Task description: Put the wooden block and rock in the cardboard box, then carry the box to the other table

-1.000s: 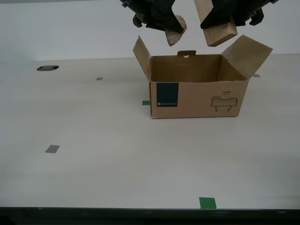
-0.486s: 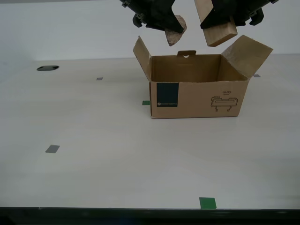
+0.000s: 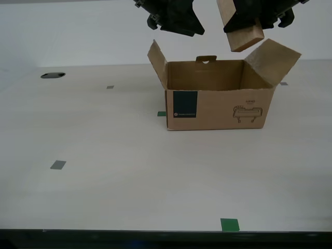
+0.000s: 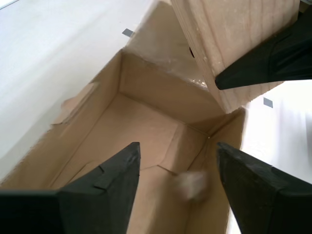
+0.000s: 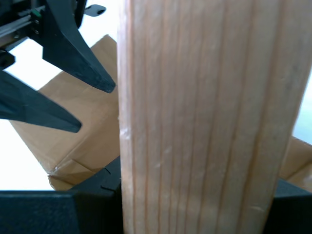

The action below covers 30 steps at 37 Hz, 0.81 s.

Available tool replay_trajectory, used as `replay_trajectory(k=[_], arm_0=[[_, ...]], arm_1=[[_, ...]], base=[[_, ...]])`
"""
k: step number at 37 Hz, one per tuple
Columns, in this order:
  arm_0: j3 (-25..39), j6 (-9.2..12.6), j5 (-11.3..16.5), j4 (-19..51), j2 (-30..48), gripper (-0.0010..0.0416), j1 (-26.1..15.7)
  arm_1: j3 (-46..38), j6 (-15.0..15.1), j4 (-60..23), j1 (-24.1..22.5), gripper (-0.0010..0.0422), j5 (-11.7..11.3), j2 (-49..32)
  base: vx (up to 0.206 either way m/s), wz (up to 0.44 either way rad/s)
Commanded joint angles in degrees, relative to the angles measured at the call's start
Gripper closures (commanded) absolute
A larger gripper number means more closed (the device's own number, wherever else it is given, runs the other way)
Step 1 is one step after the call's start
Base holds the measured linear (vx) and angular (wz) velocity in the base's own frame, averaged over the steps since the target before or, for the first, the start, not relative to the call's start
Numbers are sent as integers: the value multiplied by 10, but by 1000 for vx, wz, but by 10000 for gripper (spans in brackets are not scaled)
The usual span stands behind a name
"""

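My first pincer (image 3: 249, 23) clamps the wooden block (image 3: 239, 26), tilted, above the cardboard box (image 3: 218, 96). To release well I would centre it over the opening, clear of the 3 o'clock flap. My second pincer (image 4: 178, 165) gapes wide, empty. The rock (image 4: 191, 185), a pale blur, lies inside the box. The block is light, straight-grained.

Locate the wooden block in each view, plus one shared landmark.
Exterior view: wooden block held tilted above the cardboard box, toward the exterior view's right.
Second wrist view: block above the box's far corner.
First wrist view: block fills the frame.
Shared landmark: the open cardboard box.
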State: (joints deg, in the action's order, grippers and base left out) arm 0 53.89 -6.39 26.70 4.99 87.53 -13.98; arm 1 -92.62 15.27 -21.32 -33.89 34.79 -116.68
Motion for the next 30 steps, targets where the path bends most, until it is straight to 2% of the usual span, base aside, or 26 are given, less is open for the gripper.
replay_trajectory(k=[1, 12, 20, 24, 30], arm_0=[[0, 1, -2, -2, -1, 297, 0], [0, 5, -2, -2, -1, 183, 0], [0, 5, -2, 3, -1, 109, 0], [0, 5, -2, 6, -1, 89, 0], [0, 6, -2, 6, -1, 99, 0]], arm_1=[[0, 1, 1, -1, 189, 4, 0], [0, -6, 1, -2, 160, 4, 0], [0, -10, 1, -2, 169, 4, 0], [0, -16, 1, -2, 176, 4, 0], [0, -40, 0, -2, 176, 3, 0]], base=[[0, 0], [0, 0], [0, 0], [0, 0], [0, 0]])
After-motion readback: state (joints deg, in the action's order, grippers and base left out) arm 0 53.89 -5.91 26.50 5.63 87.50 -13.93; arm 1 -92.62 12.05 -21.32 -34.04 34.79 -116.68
